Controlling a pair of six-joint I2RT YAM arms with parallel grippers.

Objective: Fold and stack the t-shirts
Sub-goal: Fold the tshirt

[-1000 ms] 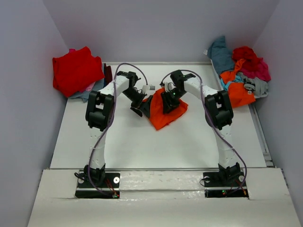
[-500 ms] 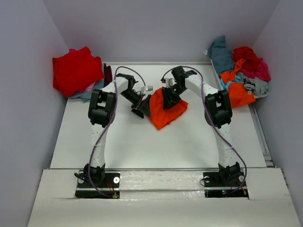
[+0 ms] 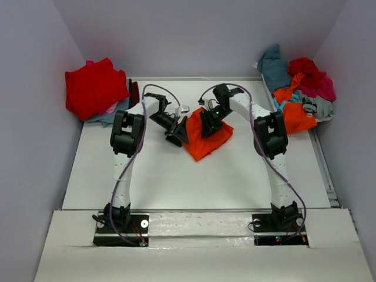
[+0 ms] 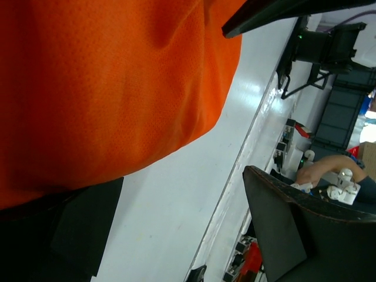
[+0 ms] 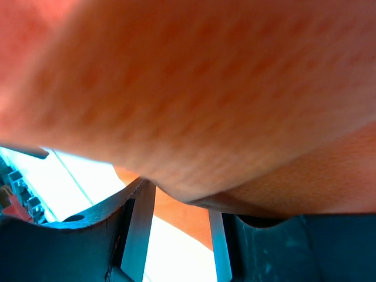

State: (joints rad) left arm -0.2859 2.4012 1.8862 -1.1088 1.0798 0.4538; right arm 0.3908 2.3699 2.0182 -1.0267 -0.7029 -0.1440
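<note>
Left claw (image 3: 175, 136) gapes wide at the edge of the orange shirt (image 3: 207, 145); our right claw (image 3: 210, 124) is buried in its cloth, grip unclear. We judge ourselves mid-fold: next, left must pinch that edge.

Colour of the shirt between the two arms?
The shirt is plain bright orange; the left wrist view shows it best.
</note>
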